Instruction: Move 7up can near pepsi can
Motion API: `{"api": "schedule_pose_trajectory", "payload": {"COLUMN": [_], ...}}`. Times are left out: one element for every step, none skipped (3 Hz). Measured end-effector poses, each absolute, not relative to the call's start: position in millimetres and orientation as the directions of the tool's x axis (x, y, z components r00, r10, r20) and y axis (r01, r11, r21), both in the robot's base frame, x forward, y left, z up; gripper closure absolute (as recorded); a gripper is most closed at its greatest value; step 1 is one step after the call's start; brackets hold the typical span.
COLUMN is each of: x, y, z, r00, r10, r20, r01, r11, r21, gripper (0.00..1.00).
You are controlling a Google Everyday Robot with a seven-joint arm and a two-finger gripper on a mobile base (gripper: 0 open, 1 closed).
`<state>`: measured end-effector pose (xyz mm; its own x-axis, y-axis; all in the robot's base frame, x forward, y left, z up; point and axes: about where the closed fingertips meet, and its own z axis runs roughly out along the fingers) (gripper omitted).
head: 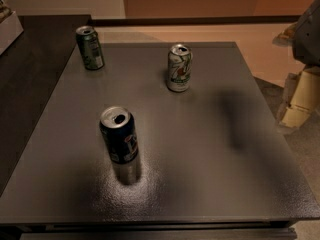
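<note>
The gripper (300,101) hangs beyond the right edge of the grey worktop (210,174), clear of every can; it is open. The pepsi can (119,136) stands near the front edge, left of centre. The 7up can (179,68) stands upright toward the far edge, well apart from it. A dark green can (90,47) occupies the far left corner.

The gripper (299,101), raised beside the table's right side, is blurred and partly cut off

At the far right of our view we see our arm (308,34), a pale grey rounded housing, and below it our cream-coloured, blocky end effector (300,101) with darker seams.
</note>
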<state>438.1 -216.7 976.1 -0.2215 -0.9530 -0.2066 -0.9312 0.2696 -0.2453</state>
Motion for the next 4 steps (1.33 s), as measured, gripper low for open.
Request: {"api": "schedule_pose_trajectory", "payload": {"x": [447.1,470.7,498.3,529.6], "y": [-210.8,-198.5,-180.1,-165.8], "z": [975.2,972.6,966.8,960.6], "r00": [-0.228,-0.245,-0.254,-0.275], "r10": [-0.950,-0.931,-0.901,-0.856], "r20": [-0.214,-0.272,-0.353,-0.437], "r01": [-0.927,-0.914,-0.902,-0.882], "r11": [0.279,0.316,0.352,0.406], "r21": [-0.252,-0.256,-0.250,-0.241], "gripper": [0.00,0.00,0.00,0.00]}}
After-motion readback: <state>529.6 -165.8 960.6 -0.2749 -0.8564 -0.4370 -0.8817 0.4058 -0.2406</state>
